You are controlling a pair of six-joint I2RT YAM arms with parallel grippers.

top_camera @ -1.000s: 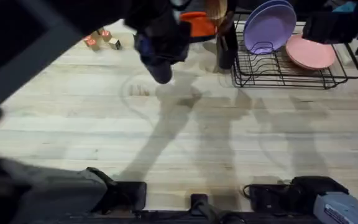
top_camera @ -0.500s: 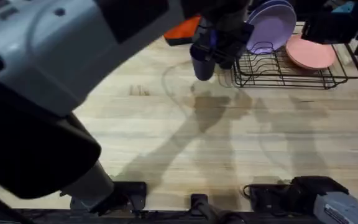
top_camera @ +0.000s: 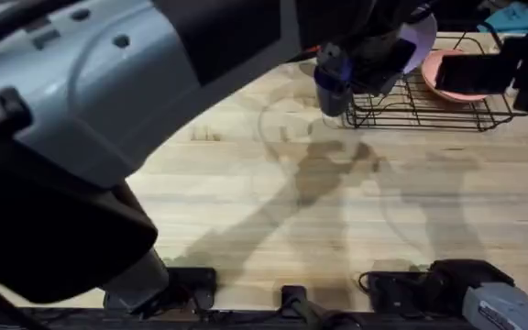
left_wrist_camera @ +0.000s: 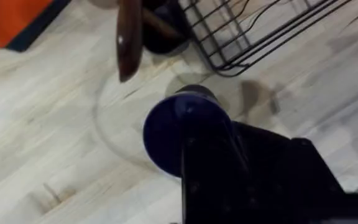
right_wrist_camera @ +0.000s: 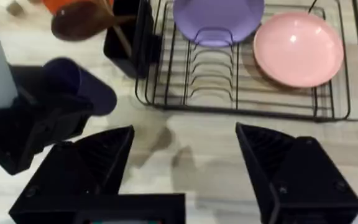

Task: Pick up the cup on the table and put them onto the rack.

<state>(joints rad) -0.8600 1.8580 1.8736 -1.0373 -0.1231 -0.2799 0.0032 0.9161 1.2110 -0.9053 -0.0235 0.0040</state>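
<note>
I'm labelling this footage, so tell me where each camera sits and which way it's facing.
Overhead: above the bases, looking down and forward; left arm looms large, carrying the cup toward the rack.
Left wrist: on the left arm, looking down at the cup and table.
Right wrist: looks at the rack over its open right gripper.
All three share cup and rack.

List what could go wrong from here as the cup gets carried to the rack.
1. The left tool holds the cup roughly upright, above the table; a slip would probably drop it short of the rack.
2. The utensil holder stands at the rack's near corner, so the cup could knock it.
3. The purple plate and pink plate already fill part of the rack.
</note>
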